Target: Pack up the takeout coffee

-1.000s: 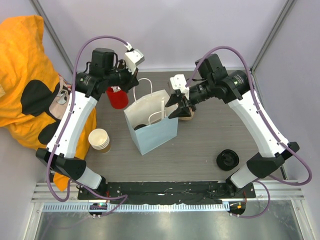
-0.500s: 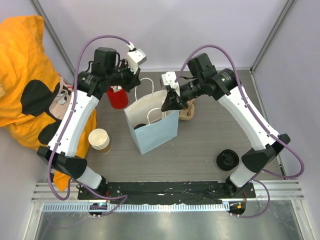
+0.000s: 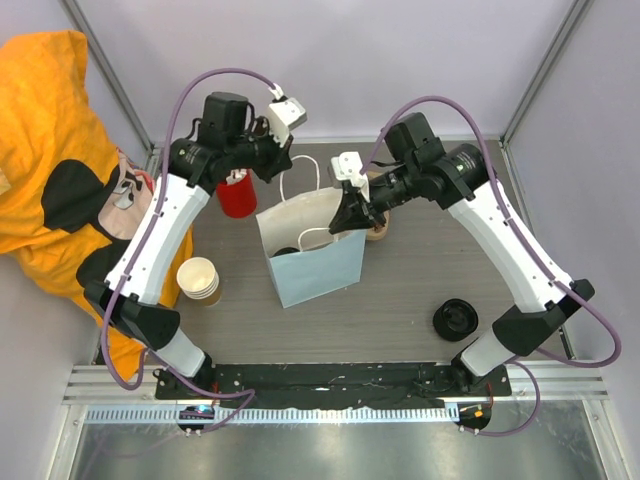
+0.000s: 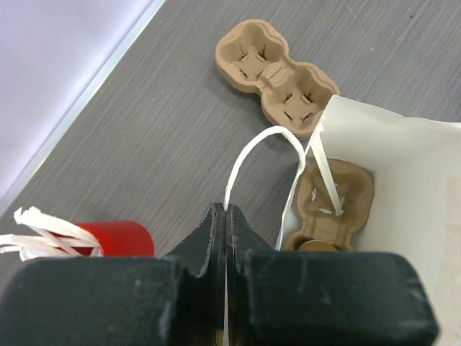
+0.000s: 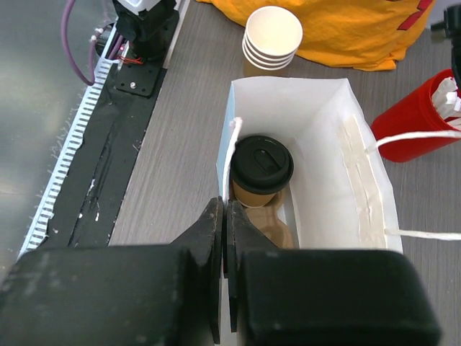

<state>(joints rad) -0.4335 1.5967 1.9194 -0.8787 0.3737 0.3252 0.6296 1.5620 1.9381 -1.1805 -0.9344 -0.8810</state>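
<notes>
Pale blue paper bag (image 3: 320,272) gripped by both handles, mouth open, coffee inside.
The left gripper (image 4: 226,213) is clenched on the bag's far handle (image 4: 248,148); the right gripper (image 5: 225,209) is clenched on its near handle (image 5: 228,155). The takeout coffee (image 5: 261,166) stands upright inside the bag, against the near wall, on a cardboard cup carrier (image 5: 277,229).

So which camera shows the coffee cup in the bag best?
The right wrist view: it looks down into the pale blue bag at the takeout coffee, black lid on. The top view catches only a dark sliver of it; the left wrist view hardly shows it.
</notes>
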